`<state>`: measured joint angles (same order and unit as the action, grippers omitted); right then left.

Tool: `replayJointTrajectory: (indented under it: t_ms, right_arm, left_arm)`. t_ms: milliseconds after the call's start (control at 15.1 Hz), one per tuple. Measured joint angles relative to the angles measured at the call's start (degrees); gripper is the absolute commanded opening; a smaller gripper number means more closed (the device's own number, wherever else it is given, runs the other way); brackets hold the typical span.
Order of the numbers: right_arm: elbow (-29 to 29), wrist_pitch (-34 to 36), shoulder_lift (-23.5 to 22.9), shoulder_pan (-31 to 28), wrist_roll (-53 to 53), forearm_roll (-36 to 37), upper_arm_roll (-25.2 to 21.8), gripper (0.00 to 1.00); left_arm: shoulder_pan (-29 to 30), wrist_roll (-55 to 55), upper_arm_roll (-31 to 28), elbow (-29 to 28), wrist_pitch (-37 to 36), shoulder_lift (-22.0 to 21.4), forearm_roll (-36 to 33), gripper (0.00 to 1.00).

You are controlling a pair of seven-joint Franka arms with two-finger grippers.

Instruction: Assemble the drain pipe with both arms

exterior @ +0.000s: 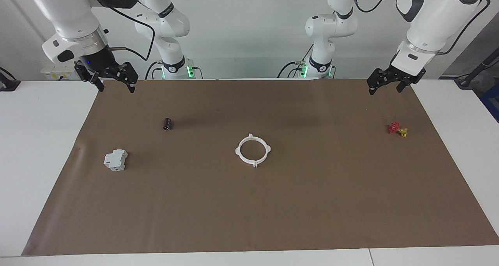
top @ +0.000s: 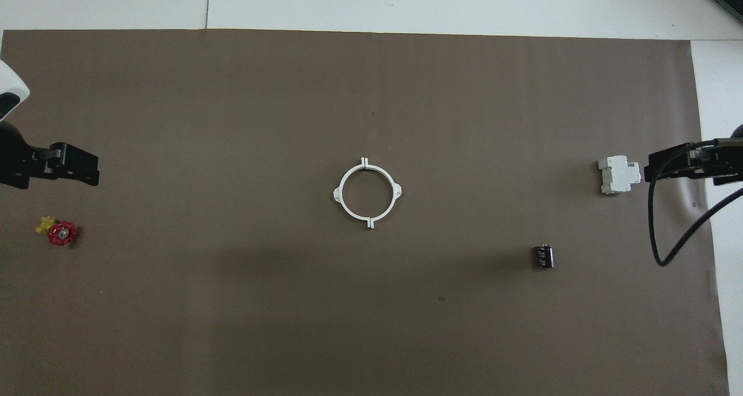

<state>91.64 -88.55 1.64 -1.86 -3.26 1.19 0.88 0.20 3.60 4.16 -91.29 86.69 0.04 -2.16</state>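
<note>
The drain pipe point(exterior: 237, 151) lies flat in the middle of the brown mat, its two white half-rings closed into one ring with four tabs. It also shows in the overhead view point(top: 337, 194), with the seams at the tabs nearest to and farthest from the robots. My right gripper point(exterior: 116, 88) hangs open and empty in the air over the mat's edge at the right arm's end; it shows in the overhead view point(top: 650, 166) too. My left gripper point(exterior: 385, 90) hangs open and empty over the mat at the left arm's end, also in the overhead view point(top: 93, 169). Both are well apart from the ring.
A grey-white boxy block point(exterior: 115, 160) point(top: 619, 174) and a small black cylinder point(exterior: 167, 123) point(top: 543, 256) lie toward the right arm's end. A red-and-yellow valve point(exterior: 397, 129) point(top: 58, 231) lies toward the left arm's end. The brown mat point(exterior: 249, 211) covers the white table.
</note>
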Motion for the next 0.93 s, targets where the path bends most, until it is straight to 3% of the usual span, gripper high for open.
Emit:
replayJointTrajectory:
  t_ms: [930]
  right_arm:
    - [0.00, 0.00, 0.00, 0.00, 0.00, 0.00, 0.00, 1.00]
  left_arm:
    - [0.03, 0.08, -0.67, 0.37, 0.60, 0.00, 0.01, 1.00]
